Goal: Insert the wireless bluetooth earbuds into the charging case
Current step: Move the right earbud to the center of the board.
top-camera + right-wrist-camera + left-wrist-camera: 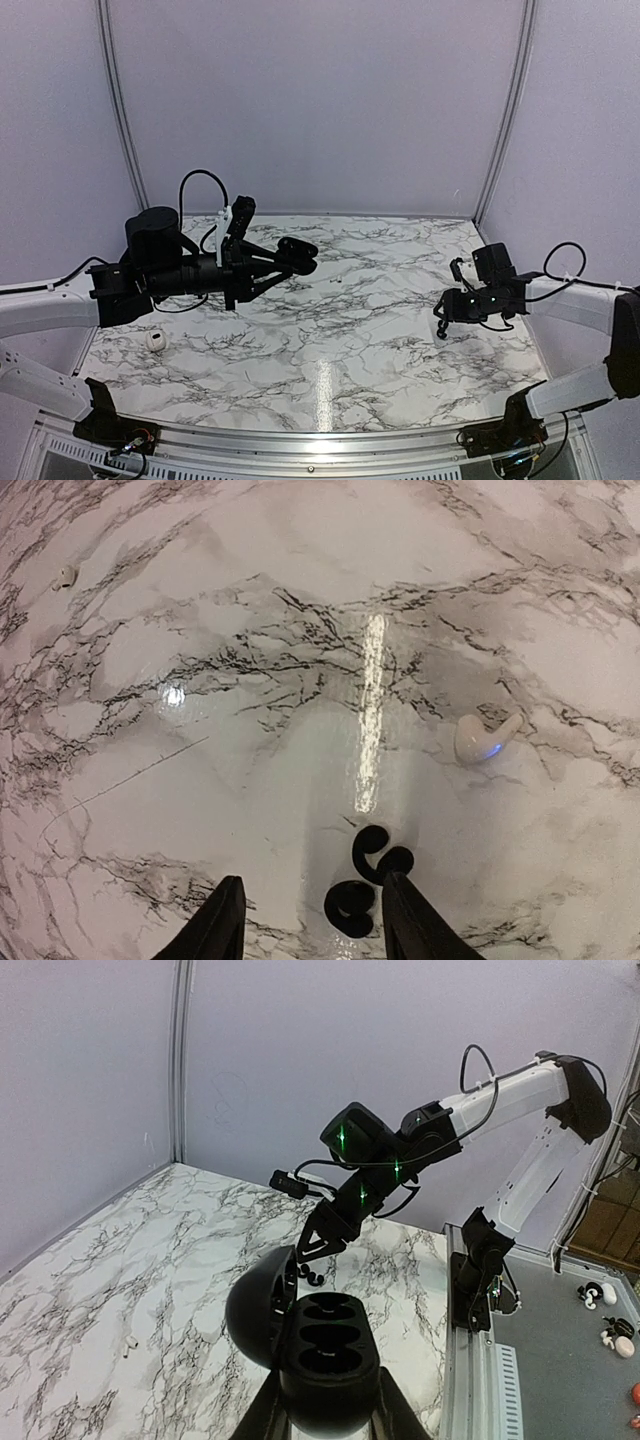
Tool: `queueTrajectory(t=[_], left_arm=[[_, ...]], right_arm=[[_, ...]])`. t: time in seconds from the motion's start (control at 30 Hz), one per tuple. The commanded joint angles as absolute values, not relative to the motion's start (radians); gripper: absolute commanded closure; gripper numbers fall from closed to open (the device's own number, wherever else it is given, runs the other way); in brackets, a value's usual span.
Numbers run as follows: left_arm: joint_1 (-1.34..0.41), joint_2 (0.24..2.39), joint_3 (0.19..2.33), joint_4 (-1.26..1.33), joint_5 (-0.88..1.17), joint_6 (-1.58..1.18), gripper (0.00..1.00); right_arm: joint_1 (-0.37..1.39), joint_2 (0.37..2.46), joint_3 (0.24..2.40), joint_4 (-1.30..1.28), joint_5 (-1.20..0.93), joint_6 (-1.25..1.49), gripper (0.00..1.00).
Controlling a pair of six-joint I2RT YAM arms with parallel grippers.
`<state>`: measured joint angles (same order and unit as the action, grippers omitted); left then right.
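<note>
The left claw (290, 256) is hanging above the left half of the worktop (330, 340), toward the far edge. The charging case (325, 1355) is sitting between its fingers (400, 1415), with the lid (258, 1312) standing open on the case's left. A small object (155, 340) is lying on the worktop near the left edge, nearer than that claw. The right claw (312, 895) is standing close to the right edge. An earbud (368, 878) is lying on the worktop below its empty, part-open fingers. A second earbud (486, 738) is resting on the worktop near that claw, on its side toward the middle.
</note>
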<state>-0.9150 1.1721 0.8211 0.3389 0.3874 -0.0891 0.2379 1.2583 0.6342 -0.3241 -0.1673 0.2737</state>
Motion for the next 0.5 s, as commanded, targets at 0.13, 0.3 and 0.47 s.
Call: queueTrajectory(t=[0.13,0.3,0.47], left_arm=[[-0.91,1.157,0.808,0.348,0.39,-0.085,1.0],[-0.909,1.16,0.809,0.348,0.388,-0.083,1.0],[-0.909,1.168,0.814,0.348,0.392,-0.08,1.0]], right_arm=[[0.235,1.302,0.636,-0.354,-0.106,0.327,0.52],[0.236,1.331,0.616,-0.335,-0.132,0.333,0.54],[0.245,1.336,0.608,-0.333,-0.153,0.335,0.56]])
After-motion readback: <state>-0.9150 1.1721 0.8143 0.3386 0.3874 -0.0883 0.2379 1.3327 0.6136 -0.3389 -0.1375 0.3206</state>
